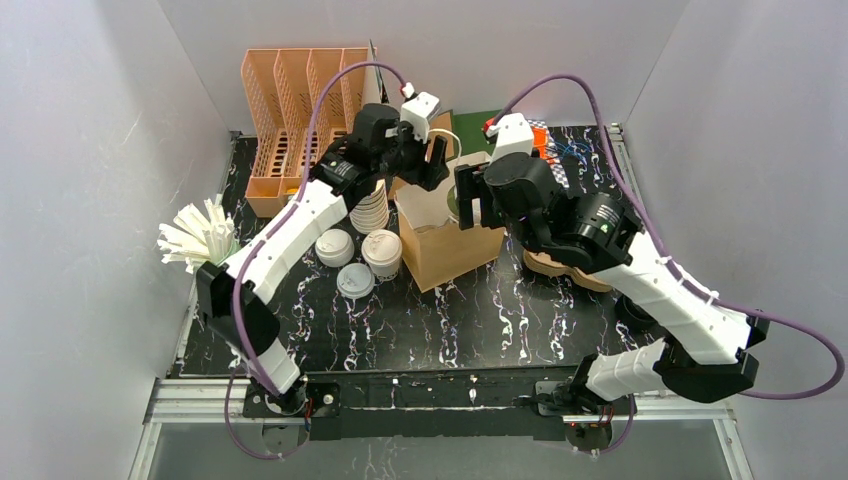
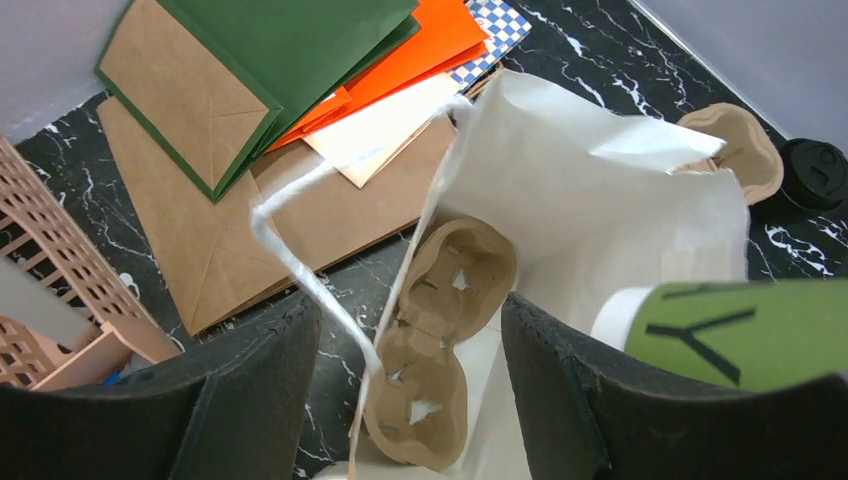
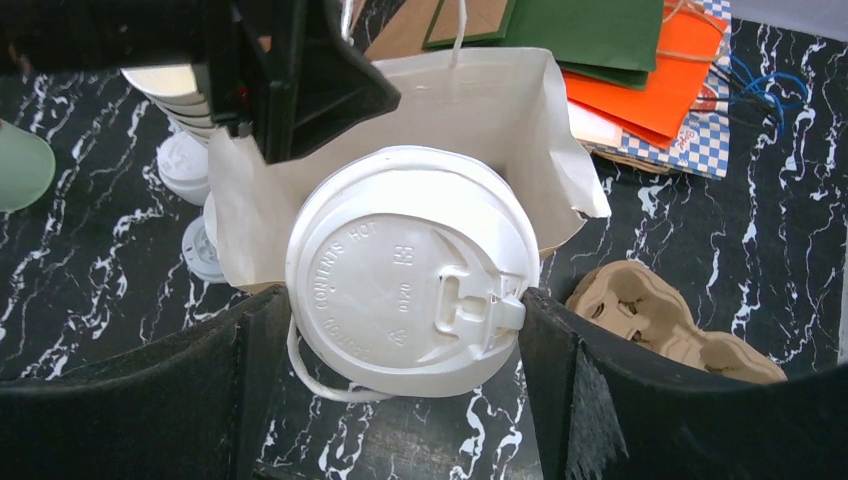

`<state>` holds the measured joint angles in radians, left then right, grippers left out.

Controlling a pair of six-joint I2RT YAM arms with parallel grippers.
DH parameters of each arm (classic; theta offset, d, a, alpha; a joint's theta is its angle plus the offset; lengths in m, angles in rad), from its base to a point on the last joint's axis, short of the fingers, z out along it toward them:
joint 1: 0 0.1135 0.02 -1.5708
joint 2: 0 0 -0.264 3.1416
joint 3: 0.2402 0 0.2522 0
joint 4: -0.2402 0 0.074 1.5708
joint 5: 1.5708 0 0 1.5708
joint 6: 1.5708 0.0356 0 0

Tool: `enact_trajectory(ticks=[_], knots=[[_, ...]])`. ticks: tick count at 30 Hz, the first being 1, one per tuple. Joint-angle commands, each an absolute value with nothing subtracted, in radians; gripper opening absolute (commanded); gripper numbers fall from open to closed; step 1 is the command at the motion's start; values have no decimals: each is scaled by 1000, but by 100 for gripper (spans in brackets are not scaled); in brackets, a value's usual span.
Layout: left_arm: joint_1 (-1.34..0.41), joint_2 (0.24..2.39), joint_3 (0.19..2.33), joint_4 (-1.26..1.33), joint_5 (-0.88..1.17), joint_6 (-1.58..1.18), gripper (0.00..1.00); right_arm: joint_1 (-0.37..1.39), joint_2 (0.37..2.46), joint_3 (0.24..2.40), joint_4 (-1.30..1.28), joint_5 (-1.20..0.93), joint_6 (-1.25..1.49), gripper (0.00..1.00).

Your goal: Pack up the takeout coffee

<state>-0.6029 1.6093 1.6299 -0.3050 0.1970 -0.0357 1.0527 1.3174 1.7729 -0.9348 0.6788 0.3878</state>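
Observation:
A takeout coffee with a white sip lid [image 3: 405,270] is held between my right gripper's [image 3: 405,300] fingers, which are shut on it just over the open mouth of the paper bag [image 1: 450,255]. In the left wrist view its green wall [image 2: 750,330] shows at the right. My left gripper [image 2: 408,320] is open at the bag's far-left rim, with the bag's edge and white string handle [image 2: 300,260] loose between its jaws. A two-cup pulp carrier [image 2: 440,340] lies inside the bag. Another capped cup [image 1: 382,250] stands left of the bag.
Loose white lids [image 1: 335,247] and a stack of lidless cups [image 1: 370,210] sit left of the bag. An orange rack [image 1: 300,110] stands at the back left, flat coloured bags [image 2: 290,50] at the back. Spare pulp carriers [image 3: 670,325] lie right of the bag.

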Motion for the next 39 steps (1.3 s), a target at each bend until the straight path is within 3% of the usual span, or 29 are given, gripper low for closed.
enact_trajectory(ticks=[1,9,11,14,25,33,39], knots=[[-597,1705,1761,-457,251,-8,64,1023,1344,1817,-949,665,376,49],[-597,1809,1874,-512,251,40,48,891,1373,1818,-954,520,350,48],[-597,1819,1889,-530,259,54,33,855,1375,1819,-958,483,346,48],[-597,1810,1894,-532,262,72,0,819,1374,1819,-955,445,334,47],[-693,1590,1667,-329,253,123,0,775,1355,1750,-946,271,274,42],[-714,1511,1561,-205,263,-16,0,775,1240,1499,-855,232,277,39],[-723,1491,1526,-159,272,-123,0,775,1113,1282,-651,324,271,29]])
